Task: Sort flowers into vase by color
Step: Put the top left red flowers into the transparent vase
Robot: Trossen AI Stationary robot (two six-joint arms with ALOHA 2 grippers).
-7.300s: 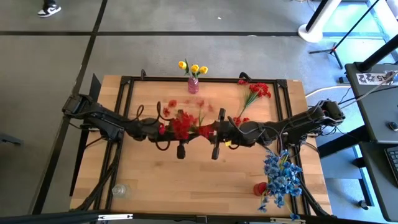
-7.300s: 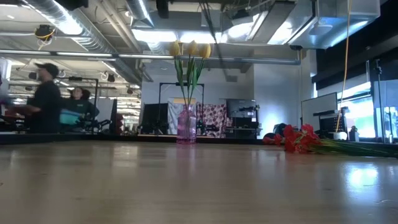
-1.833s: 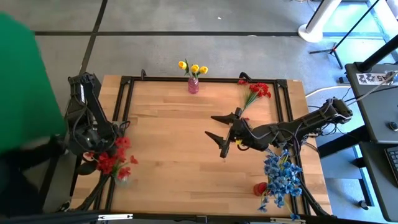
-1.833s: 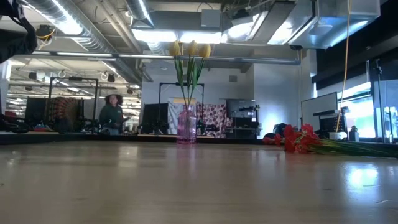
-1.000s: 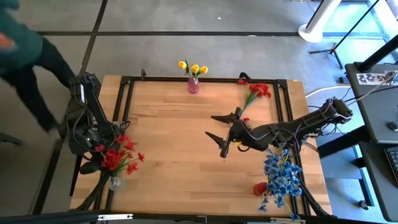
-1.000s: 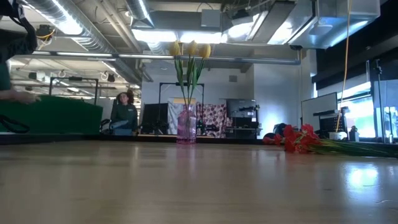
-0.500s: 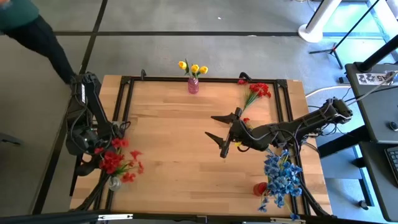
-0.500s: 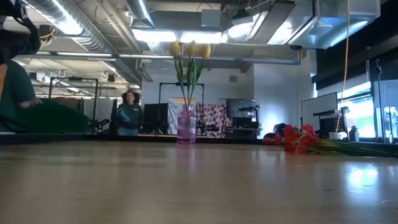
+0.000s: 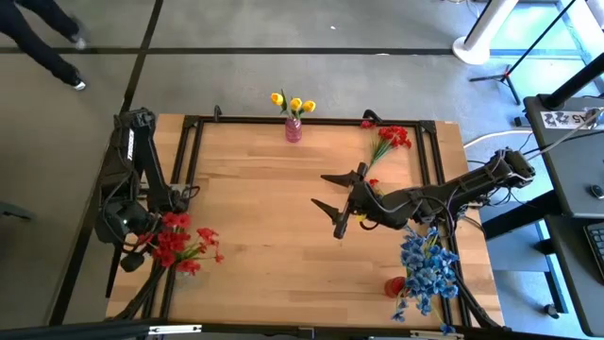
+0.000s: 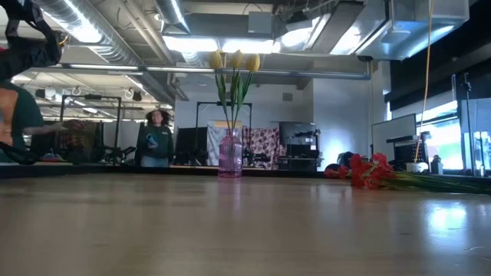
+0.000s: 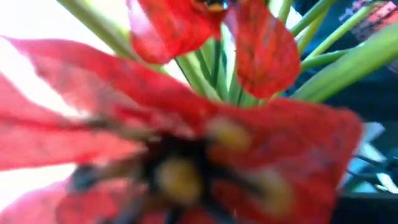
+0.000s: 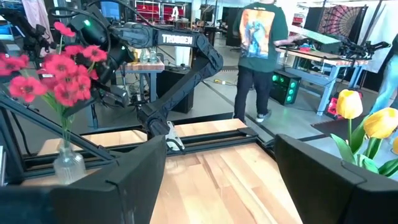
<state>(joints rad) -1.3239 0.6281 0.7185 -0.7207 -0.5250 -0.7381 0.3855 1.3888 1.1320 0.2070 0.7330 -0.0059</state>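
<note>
A bunch of red flowers (image 12: 62,68) stands with its stems in a clear vase (image 12: 68,165) at the table's near left corner; from above I see the blooms (image 9: 179,246). My left gripper (image 9: 143,247) is right beside them, and red petals and green stems (image 11: 205,81) fill its wrist view and hide the fingers. My right gripper (image 9: 319,190) hangs open over mid-table, level and empty (image 12: 217,180). Yellow flowers stand in a pink vase (image 9: 293,127) at the far edge (image 10: 230,153). More red flowers (image 9: 389,140) lie far right, and blue flowers (image 9: 427,269) near right. My left gripper is close against the red flowers standing in the clear vase. The blooms cover its wrist view, and from above the arm and petals overlap. I cannot tell whether its fingers touch a stem.
A small red vase (image 9: 394,285) stands by the blue flowers at the near right. A black frame (image 9: 189,151) rims the table. Bare wood (image 9: 264,246) lies between the arms. People (image 10: 157,138) move in the room beyond the table.
My left arm has swung far toward the table's left edge and its wrist has rolled. The red blooms have leaned and spread slightly toward the near edge while their stems stay in the clear vase. A person has walked past the far left corner.
</note>
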